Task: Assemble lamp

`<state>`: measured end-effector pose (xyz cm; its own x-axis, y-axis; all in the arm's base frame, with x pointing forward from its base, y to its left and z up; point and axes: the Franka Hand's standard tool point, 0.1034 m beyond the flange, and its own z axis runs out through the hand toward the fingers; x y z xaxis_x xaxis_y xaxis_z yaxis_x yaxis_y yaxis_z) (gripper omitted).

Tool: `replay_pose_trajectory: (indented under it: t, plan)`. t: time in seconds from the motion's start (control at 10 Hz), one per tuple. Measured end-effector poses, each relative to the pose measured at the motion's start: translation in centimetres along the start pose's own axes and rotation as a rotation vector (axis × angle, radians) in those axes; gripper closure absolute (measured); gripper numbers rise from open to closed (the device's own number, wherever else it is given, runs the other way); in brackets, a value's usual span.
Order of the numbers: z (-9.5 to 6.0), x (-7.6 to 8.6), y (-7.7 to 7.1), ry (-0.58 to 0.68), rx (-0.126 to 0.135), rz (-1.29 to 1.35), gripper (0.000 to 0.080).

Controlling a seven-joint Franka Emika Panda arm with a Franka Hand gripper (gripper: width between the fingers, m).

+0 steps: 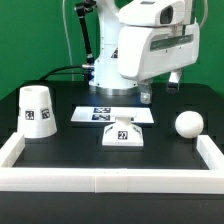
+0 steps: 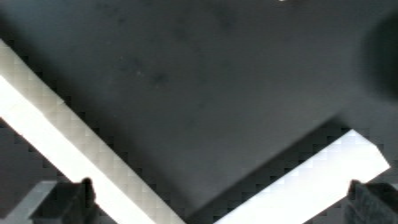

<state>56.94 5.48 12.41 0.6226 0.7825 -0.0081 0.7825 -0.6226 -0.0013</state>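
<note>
The lamp base (image 1: 124, 133), low, sloped and tagged on its front, sits at the table's middle. The cone shade (image 1: 38, 108) stands at the exterior view's left. The ball-topped bulb (image 1: 188, 124) lies at the exterior view's right. My gripper (image 1: 161, 87) hangs above and behind the base, between it and the bulb, touching nothing. In the wrist view my gripper (image 2: 217, 205) is open wide and empty, with the dark fingertips (image 2: 63, 200) at the picture's corners. No lamp part shows clearly between them.
The marker board (image 1: 100, 113) lies flat just behind the base. A low white wall (image 1: 110, 182) borders the black table at the front and both sides. Two white bands (image 2: 63, 125) cross the dark table in the wrist view; I cannot tell what they are.
</note>
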Motion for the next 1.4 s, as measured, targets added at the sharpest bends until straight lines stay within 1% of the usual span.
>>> replay_pose_trajectory:
  t: [0.7,0.8,0.9,1.0,1.1,1.3,1.4]
  plan:
    - [0.0,0.0,0.0,0.0,0.0,0.0,0.01]
    - [0.1,-0.5,0.1,0.001,0.0,0.006,0.01]
    - [0.3,-2.5,0.3,-0.003,-0.002,0.047,0.01]
    - [0.5,-3.9,0.0,0.007,-0.01,0.135,0.01]
    - [0.7,-4.7,-0.5,0.006,-0.008,0.237,0.01]
    - [1.1,-5.7,-1.0,0.0,-0.004,0.391,0.01]
    - [1.1,-5.5,-1.0,0.002,-0.005,0.454,0.01]
